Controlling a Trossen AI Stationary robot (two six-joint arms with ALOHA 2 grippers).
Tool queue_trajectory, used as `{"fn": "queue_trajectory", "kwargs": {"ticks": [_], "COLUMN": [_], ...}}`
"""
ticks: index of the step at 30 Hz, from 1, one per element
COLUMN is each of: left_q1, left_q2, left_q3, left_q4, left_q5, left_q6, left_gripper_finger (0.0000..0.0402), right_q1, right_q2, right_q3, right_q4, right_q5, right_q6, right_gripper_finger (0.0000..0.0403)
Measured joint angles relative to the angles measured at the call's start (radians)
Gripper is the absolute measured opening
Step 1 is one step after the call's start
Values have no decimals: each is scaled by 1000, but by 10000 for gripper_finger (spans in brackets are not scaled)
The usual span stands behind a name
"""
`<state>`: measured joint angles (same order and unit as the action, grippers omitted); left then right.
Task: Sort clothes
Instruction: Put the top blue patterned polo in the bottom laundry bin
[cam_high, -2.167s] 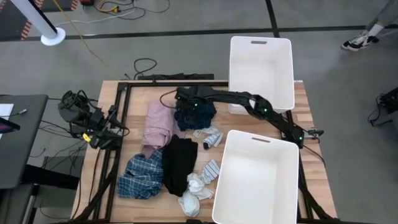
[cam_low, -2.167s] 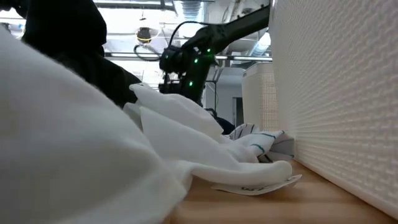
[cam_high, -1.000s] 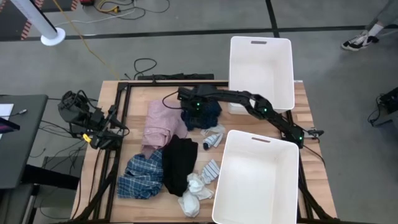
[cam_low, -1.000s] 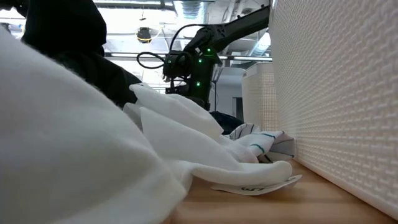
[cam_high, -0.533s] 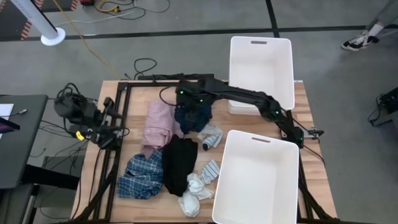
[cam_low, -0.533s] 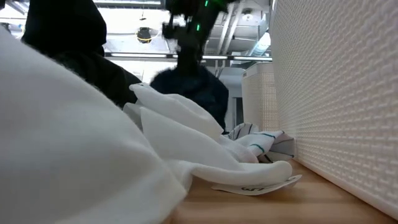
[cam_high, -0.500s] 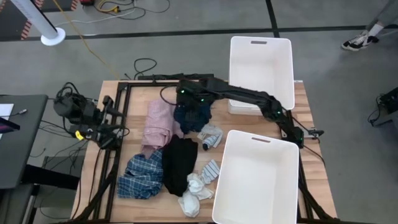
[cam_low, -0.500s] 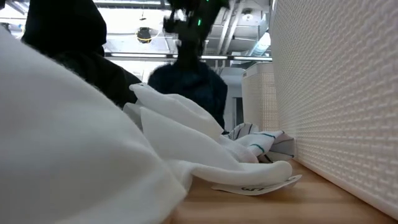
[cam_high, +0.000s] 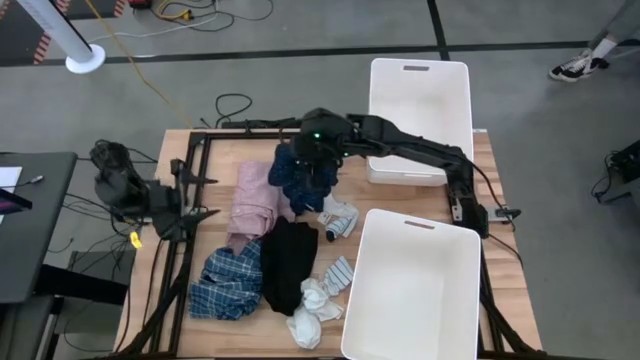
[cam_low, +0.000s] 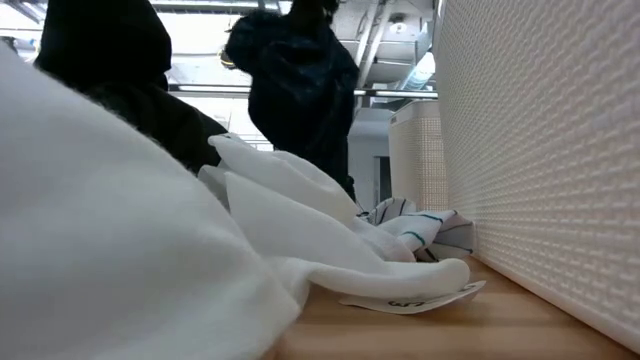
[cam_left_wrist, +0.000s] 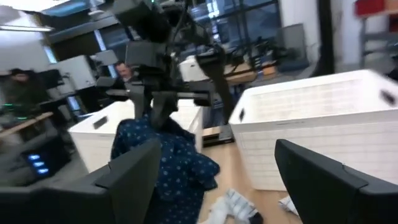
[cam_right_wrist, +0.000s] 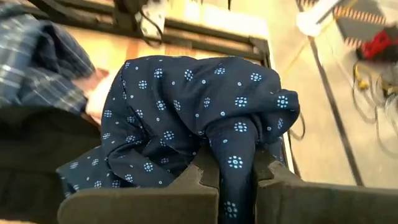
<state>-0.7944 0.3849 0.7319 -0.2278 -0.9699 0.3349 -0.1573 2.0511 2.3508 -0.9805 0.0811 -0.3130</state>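
1. Navy patterned fabric is now hanging clear of the table: the navy patterned garment (cam_high: 303, 172) was lying bunched beside the pink garment (cam_high: 254, 204) a moment ago and has since been raised, so that it dangles under the right gripper (cam_high: 318, 143) near the back of the table.
2. The right gripper's fingers are seen in the right wrist view to be pinched narrowly on a fold of the navy cloth (cam_right_wrist: 198, 121), with fabric gathered between them; the hold appears firm.
3. In the low view the garment (cam_low: 298, 85) is shown well above the white socks (cam_low: 330, 225), which confirms the lift.
4. The left gripper (cam_high: 196, 213) has been turned and shifted slightly at the table's left edge; its fingers are spread wide with nothing between them, as its wrist view shows (cam_left_wrist: 217, 180).
5. The remaining clothes have been left untouched: the black garment (cam_high: 288, 262), the blue plaid shirt (cam_high: 229, 281) and the socks (cam_high: 340, 219) lie where they were.
6. It is judged that the first pick has been completed and that an approach of the left gripper to the held navy garment is called for next; most of the sorting is not yet done.
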Motion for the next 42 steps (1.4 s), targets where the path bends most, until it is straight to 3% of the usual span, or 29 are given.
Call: {"fn": "queue_trajectory", "kwargs": {"ticks": [5, 13, 20, 25, 27, 32, 38, 42], "left_q1": [69, 352, 621, 799, 854, 942, 986, 987], "left_q2": [140, 282, 357, 460, 507, 631, 742, 784], "left_q3": [0, -1, -1, -1, -1, 0, 0, 0], "left_q4": [108, 124, 271, 342, 368, 456, 637, 694], "left_q5": [-74, 35, 393, 774, 882, 988, 1230, 1235], "left_q6": [50, -32, -77, -198, -249, -302, -290, -245], "left_gripper_finger": [312, 311, 311, 311, 311, 311, 310, 274], "right_q1": [24, 63, 108, 112, 110, 110, 118, 118], "right_q2": [-24, -37, -37, -37, -37, -35, -35, -35], "right_q3": [4, 4, 4, 4, 4, 4, 4, 4], "right_q4": [48, 65, 79, 71, 49, 8, -16, -34], "right_q5": [-1, -21, -38, -38, -38, -34, -59, -70], "right_q6": [-14, -48, -81, -99, -100, -103, -107, -112], "right_gripper_finger": [27, 27, 27, 27, 27, 27, 27, 27]}}
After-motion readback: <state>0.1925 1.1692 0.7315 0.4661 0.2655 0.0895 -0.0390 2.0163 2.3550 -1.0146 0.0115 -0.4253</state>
